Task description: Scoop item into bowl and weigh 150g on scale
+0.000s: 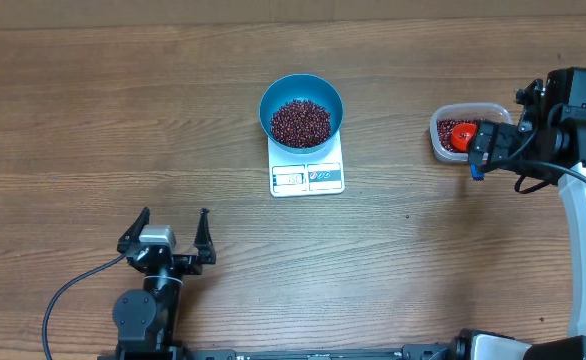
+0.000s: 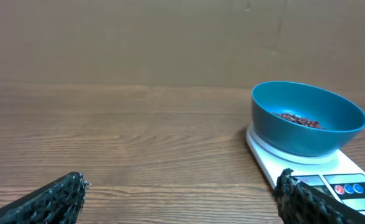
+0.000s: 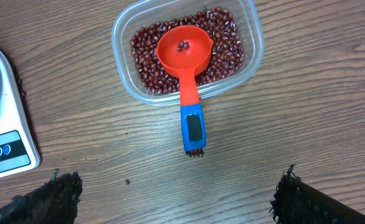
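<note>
I take this as a pause between scoops: the teal bowl (image 1: pixel 301 108) sits on the scale (image 1: pixel 307 178) at 12 o'clock on the surface (image 1: pixel 123 120), a heap of beans (image 1: pixel 301 122) inside it. The red scoop (image 3: pixel 187 93) rests in the clear tub (image 1: pixel 470 132), at 3 o'clock from the bowl, its handle poking over the rim toward 6 o'clock, unheld. My right hand (image 3: pixel 176 190) hovers over the handle end, spread wide and empty; my left hand (image 1: pixel 173 222), at 7 o'clock, is likewise spread and empty. The display (image 1: pixel 289 179) is too small to read (so progress is unclear); next I'd check it, then, if short, lower the right hand and pinch the handle's blue grip squarely
</note>
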You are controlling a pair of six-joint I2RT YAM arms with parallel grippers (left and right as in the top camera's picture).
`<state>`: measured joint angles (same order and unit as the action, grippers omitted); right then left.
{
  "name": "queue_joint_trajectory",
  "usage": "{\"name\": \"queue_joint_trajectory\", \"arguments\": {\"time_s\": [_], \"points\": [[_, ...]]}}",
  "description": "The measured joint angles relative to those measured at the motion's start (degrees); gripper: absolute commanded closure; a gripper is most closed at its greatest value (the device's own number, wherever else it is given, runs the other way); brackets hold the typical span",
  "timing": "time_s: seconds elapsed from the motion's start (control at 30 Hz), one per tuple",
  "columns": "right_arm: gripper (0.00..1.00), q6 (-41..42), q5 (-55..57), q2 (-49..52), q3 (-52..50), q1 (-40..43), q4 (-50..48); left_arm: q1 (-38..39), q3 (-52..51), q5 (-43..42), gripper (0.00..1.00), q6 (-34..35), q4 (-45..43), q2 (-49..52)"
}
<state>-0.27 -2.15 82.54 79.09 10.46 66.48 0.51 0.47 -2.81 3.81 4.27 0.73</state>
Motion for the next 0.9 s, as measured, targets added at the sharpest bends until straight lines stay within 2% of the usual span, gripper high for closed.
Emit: {"name": "queue_joint_trajectory", "arguments": {"time_s": [0.33, 0.9], "points": [[0.00, 0.02, 0.00, 0.00, 0.00, 0.00, 0.02, -0.79, 0.00, 0.07, 0.00, -3.85, -0.02, 0.02], [0.00, 0.00, 0.00, 0.00, 0.00, 0.02, 0.00, -0.79, 0.00, 0.07, 0.00, -4.02, -0.02, 0.02]]}}
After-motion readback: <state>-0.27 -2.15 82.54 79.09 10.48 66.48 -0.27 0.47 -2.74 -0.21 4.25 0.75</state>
